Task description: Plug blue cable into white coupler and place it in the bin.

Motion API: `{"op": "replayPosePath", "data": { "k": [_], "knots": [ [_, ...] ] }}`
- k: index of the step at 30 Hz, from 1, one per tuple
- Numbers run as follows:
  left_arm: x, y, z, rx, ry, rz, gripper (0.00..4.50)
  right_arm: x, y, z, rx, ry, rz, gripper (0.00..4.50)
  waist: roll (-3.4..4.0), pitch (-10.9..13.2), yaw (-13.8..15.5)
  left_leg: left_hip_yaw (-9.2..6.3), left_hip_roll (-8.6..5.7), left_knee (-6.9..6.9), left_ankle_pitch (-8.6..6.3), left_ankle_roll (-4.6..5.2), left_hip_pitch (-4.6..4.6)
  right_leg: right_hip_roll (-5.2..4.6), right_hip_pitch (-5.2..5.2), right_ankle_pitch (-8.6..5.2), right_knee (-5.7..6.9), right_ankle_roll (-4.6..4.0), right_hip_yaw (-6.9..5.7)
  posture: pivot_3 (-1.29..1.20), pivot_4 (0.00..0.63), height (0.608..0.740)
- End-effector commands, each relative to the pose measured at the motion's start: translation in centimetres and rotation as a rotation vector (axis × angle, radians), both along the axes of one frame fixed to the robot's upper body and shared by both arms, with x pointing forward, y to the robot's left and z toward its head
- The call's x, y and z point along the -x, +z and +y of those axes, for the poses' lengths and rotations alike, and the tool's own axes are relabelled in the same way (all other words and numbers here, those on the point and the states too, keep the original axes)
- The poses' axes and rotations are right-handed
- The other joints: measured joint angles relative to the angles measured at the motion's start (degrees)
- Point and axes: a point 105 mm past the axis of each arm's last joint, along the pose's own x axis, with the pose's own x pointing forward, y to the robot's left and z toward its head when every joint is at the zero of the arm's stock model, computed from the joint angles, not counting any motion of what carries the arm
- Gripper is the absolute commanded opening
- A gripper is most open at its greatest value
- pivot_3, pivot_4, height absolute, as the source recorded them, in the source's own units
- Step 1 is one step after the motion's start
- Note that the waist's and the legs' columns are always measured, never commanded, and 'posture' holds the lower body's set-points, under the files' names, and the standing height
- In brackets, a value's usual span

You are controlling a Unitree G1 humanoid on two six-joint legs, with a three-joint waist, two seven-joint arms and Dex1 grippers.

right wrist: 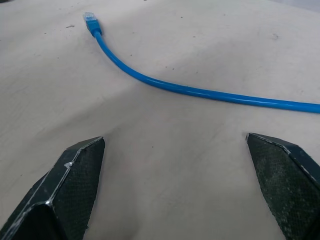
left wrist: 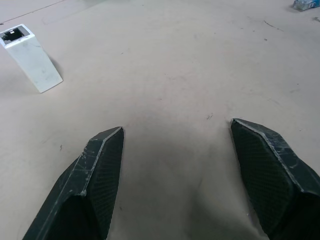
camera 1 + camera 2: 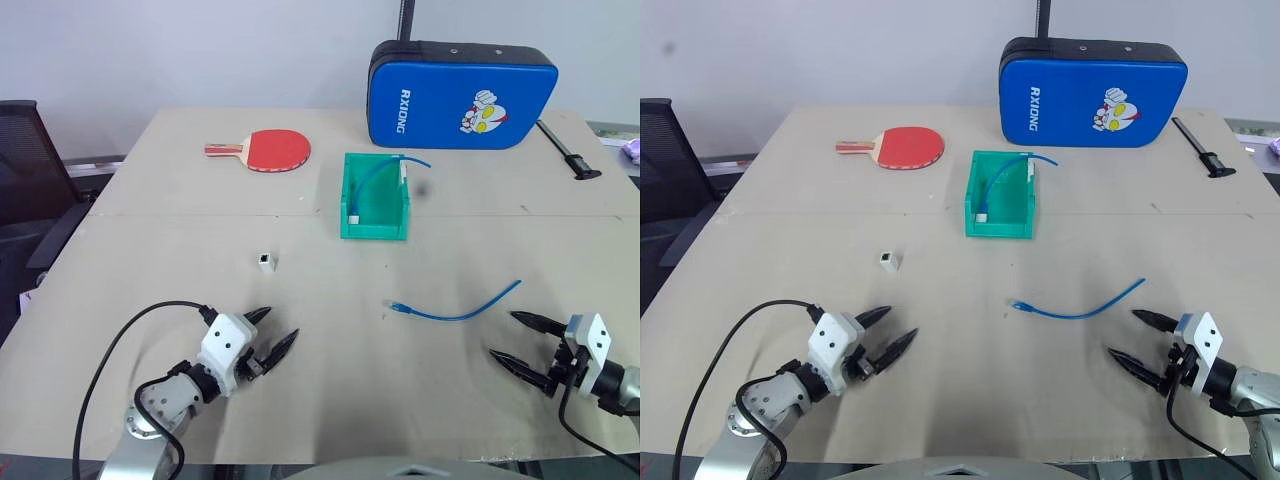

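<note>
- The blue cable [image 3: 455,307] lies loose on the matte tan desk [image 3: 150,240], a thin smooth cord in a shallow curve toward the near right part of the top, with a small clear plug at its left end.
- The white coupler [image 3: 264,262], a tiny hard plastic block with a dark socket on top, stands alone left of the desk's middle, well apart from the cable.
- The bin [image 3: 375,197], a bright green open-topped plastic box, sits past the middle toward the far edge; a second blue cable [image 3: 385,168] arches out of it and a small white block [image 3: 353,218] shows at its near left corner.
- The left gripper [image 3: 272,337] rests near the near edge, its black tapered fingers [image 2: 95,175] spread with nothing between them, their inner faces finely cross-hatched.
- The right gripper [image 3: 520,342] sits at the near right corner, jaws wide apart and empty, just short of the cable.
- A red table-tennis paddle [image 3: 268,150] and a blue padded case [image 3: 462,93] lie along the far edge.
</note>
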Motion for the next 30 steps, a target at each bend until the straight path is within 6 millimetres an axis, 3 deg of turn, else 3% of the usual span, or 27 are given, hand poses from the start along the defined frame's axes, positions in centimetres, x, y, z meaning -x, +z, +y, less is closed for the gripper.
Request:
{"op": "replayPosePath", "data": {
  "k": [1,9,13,18,26,30],
  "knots": [
    [0.8,-1.5,-0.1,-0.015,-0.02,0.071,3.48,-0.2,0.9,-0.1,0.013,0.005,-0.027,4.45,0.0,0.0,0.0,0.01,0.0,0.0,0.0,0.0,0.0,0.0,0.0,-0.01,0.0,0.01,0.0,0.0,0.15,0.681],
    [0.2,-1.2,0.3,-0.054,-0.044,0.051,3.48,-1.2,2.3,1.4,0.011,0.054,-0.079,4.45,0.04,0.0,0.0,0.02,-0.01,0.0,0.0,0.0,0.01,0.02,0.0,-0.02,0.01,0.04,0.01,0.0,0.15,0.681],
    [-0.3,1.5,-0.3,-0.06,-0.172,0.011,3.48,-2.2,3.7,5.5,-0.027,0.207,-0.085,4.45,0.01,0.1,-0.2,0.0,0.03,0.01,0.01,0.0,0.03,0.04,-0.01,0.0,0.06,0.0,0.01,0.0,0.15,0.681],
    [0.3,5.6,-2.4,-0.045,-0.443,-0.008,3.48,-3.7,3.3,10.1,0.024,0.322,-0.058,4.45,-0.28,0.3,-0.3,-0.1,0.15,0.03,0.01,-0.02,-0.27,0.13,-0.29,0.04,0.08,-0.06,-0.11,0.0,0.15,0.681],
    [1.5,8.1,-3.7,-0.086,-0.639,0.032,3.48,-5.3,1.9,13.7,0.117,0.391,-0.031,4.45,-0.29,0.4,-0.3,-0.14,-0.01,0.06,0.03,-0.05,-0.75,0.1,-0.62,0.15,-0.03,0.14,-0.17,0.0,0.15,0.681],
    [1.4,8.5,-3.9,-0.081,-0.638,0.024,3.48,-5.2,1.6,14.4,0.139,0.416,-0.026,2.58,-0.3,0.4,-0.3,-0.15,-0.02,0.07,0.02,-0.03,-0.73,0.12,-0.62,0.12,0.0,0.12,-0.18,0.0,0.15,0.681]
  ]
}}
